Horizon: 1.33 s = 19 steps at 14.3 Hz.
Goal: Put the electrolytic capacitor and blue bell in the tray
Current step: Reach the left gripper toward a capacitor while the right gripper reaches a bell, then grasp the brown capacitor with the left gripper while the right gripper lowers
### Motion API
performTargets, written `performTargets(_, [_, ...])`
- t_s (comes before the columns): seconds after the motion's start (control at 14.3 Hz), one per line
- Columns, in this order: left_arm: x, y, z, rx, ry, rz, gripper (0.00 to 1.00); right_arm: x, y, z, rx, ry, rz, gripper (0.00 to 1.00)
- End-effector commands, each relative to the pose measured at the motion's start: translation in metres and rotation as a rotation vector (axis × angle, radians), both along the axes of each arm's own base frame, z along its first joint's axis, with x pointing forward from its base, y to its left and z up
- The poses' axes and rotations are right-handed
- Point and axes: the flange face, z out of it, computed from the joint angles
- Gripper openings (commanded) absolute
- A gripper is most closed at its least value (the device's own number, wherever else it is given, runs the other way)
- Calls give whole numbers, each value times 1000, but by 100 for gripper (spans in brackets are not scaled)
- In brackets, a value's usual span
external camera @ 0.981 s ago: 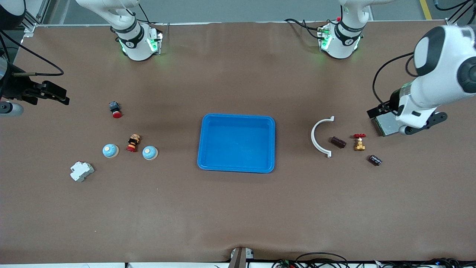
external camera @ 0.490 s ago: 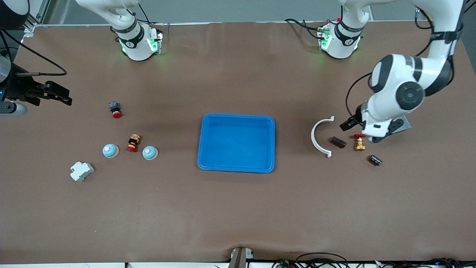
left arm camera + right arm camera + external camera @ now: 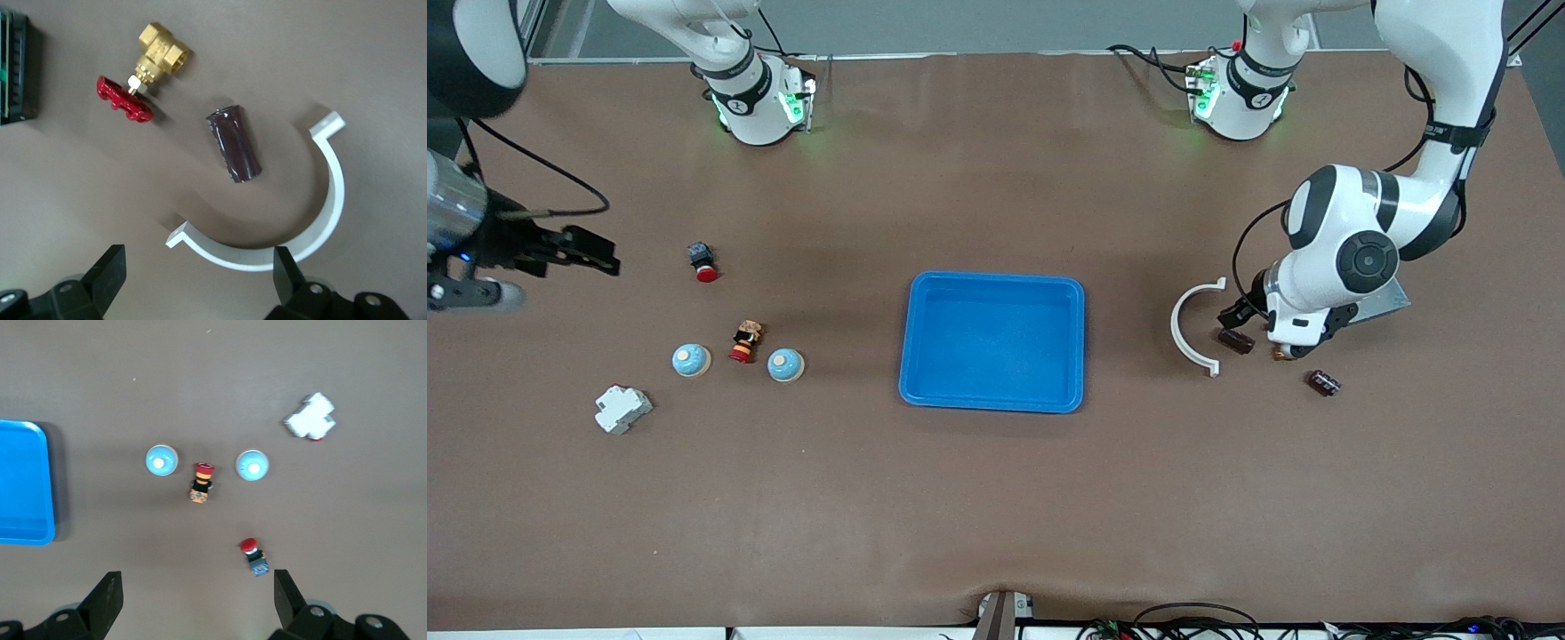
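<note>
Under left hand (image 3: 193,280), fingers wide: dark maroon cylindrical capacitor (image 3: 233,145), lying flat.

We see two blue bells (image 3: 161,461) (image 3: 253,465) on the brown table (image 3: 267,373), with a small red-capped figure (image 3: 201,482) between them. A white block (image 3: 311,417) and a small blue figure with a red cap lie apart from them. One end of the tray (image 3: 23,483) shows at the edge, and the right gripper (image 3: 193,603) hangs above with its fingers (image 3: 107,597) wide apart.
</note>
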Motion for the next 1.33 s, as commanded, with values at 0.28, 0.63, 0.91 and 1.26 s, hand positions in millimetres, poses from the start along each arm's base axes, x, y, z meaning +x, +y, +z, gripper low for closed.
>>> performTargets(0.28, [4, 3, -40, 18, -70, 198, 82, 21, 34, -68, 59, 37, -140, 100])
performTargets(0.63, [7, 10, -58, 12, -78, 216, 77, 33, 58, -124, 42, 31, -179, 100])
performTargets(0.91, [12, 19, -69, 20, -110, 212, 74, 33, 67, -170, 40, 20, -179, 100])
performTargets(1.26, [12, 21, -75, 25, -107, 207, 69, 19, 91, -209, 39, -4, -197, 100])
